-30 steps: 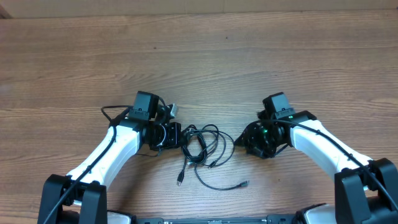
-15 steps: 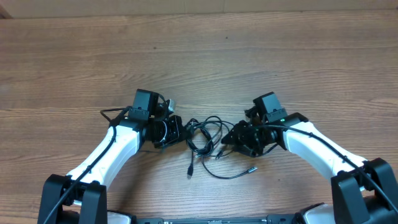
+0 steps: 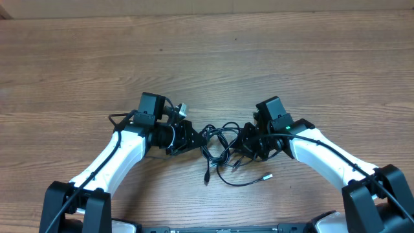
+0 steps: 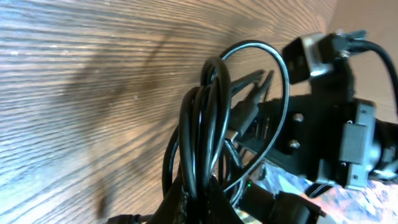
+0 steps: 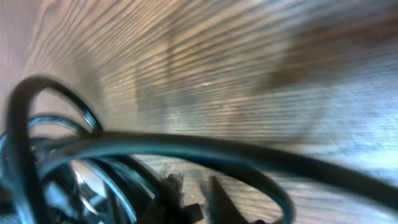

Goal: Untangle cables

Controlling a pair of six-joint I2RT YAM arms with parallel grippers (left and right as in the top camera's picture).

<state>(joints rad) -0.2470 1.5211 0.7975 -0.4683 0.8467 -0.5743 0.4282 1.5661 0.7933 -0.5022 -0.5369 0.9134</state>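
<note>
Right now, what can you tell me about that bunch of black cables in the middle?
The cables are thin, glossy black cords, looped over one another in a loose knot held up over the wooden table between the two arms. Two free ends trail toward the near edge, one with a silver plug, one with a dark plug. The left arm's fingers pinch several strands together. The right arm's fingers reach the knot's other side, but their grip is unclear.

Robot lab — wood-grain table (image 3: 213,58)
</note>
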